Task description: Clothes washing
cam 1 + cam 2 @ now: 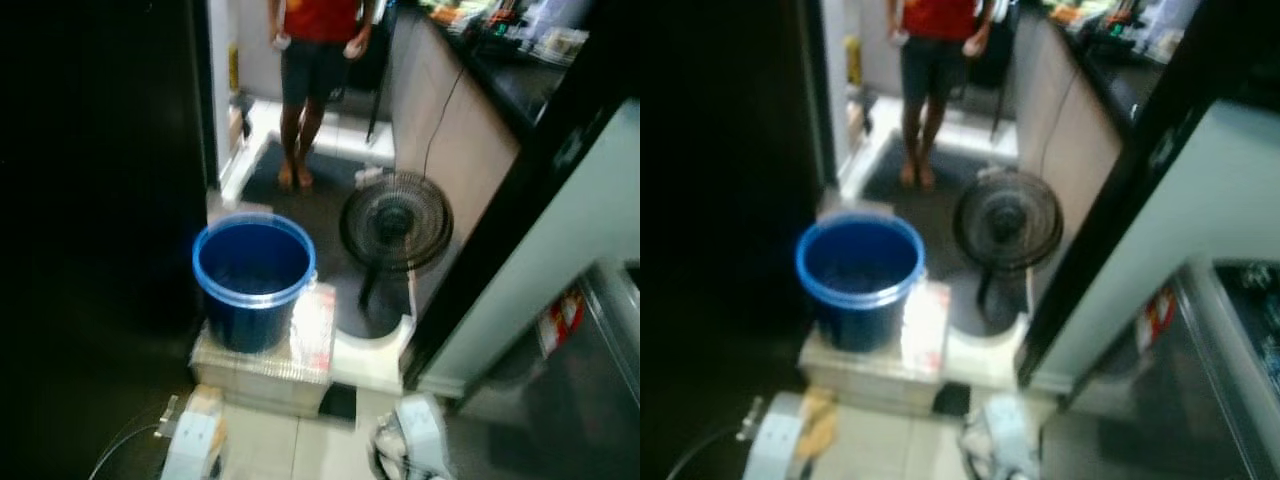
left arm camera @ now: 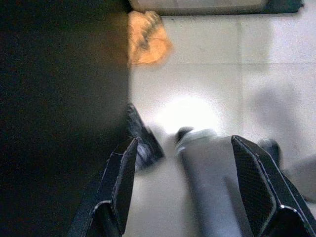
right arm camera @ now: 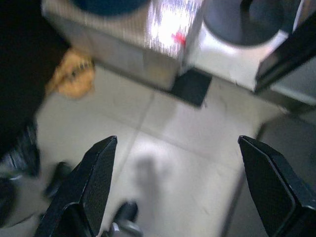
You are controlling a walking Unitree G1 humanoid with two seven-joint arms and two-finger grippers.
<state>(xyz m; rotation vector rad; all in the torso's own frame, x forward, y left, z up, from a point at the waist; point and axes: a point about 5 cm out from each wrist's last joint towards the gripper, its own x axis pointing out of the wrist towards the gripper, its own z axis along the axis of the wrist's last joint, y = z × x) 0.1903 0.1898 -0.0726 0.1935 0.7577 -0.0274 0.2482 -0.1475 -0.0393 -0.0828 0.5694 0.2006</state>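
We found the blue bucket (image 1: 252, 280) standing on a box, beside a floor fan (image 1: 395, 228). Left gripper (image 2: 183, 190) and right gripper (image 3: 177, 185) hung wide open, empty. We judged the bucket rigid and possibly heavy; grip its rim.

Pale tiled floor (image 3: 163, 148) is reflecting light; a black pedestal fan (image 1: 395, 228) is standing beside a dark countertop (image 1: 500, 70), and a person (image 1: 315, 60) is standing barefoot beyond.
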